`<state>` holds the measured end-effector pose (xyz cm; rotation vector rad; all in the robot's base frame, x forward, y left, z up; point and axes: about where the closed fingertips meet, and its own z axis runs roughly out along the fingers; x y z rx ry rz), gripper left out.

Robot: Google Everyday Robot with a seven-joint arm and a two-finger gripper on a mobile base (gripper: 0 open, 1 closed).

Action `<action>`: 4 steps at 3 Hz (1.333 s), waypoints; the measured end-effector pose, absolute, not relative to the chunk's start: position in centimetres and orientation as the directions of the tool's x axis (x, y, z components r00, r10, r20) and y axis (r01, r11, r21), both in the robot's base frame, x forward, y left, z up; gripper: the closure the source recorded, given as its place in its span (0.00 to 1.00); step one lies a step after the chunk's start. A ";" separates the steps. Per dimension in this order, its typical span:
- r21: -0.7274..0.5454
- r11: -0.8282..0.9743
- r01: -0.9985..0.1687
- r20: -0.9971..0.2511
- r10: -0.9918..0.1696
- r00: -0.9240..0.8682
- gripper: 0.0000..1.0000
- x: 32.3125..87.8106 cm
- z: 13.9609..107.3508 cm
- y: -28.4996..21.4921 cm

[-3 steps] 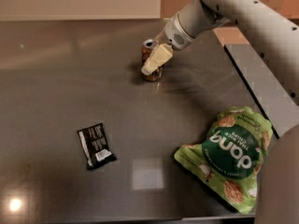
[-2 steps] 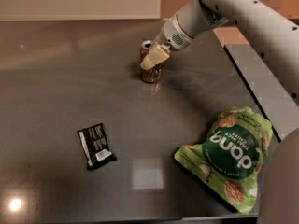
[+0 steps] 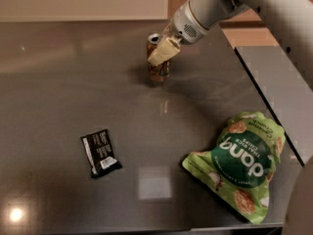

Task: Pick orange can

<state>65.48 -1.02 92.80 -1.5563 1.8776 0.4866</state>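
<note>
The orange can [image 3: 159, 68] stands upright at the far middle of the dark table [image 3: 146, 131], its silver top showing. My gripper [image 3: 161, 50] comes in from the upper right and is around the can's upper part. One pale finger [image 3: 164, 52] lies across the front of the can; the other finger is hidden behind it. The gripper looks shut on the can. The can's bottom sits at or just above the table top.
A green chip bag [image 3: 239, 163] lies at the front right. A small black packet [image 3: 100, 152] lies at the front left. A grey raised surface [image 3: 283, 92] borders the table on the right. My arm [image 3: 274, 13] crosses the upper right.
The gripper and the can's top have shifted slightly upward in the picture together. The bag and the black packet have not moved.
</note>
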 end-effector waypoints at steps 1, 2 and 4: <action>-0.115 0.201 -0.973 -0.682 -0.728 -0.070 1.00 63.4 96.2 -1.0; -0.112 0.169 -0.979 -0.680 -0.731 -0.048 1.00 61.3 100.1 -0.7; -0.107 0.129 -0.986 -0.669 -0.743 -0.025 1.00 59.3 103.2 -0.8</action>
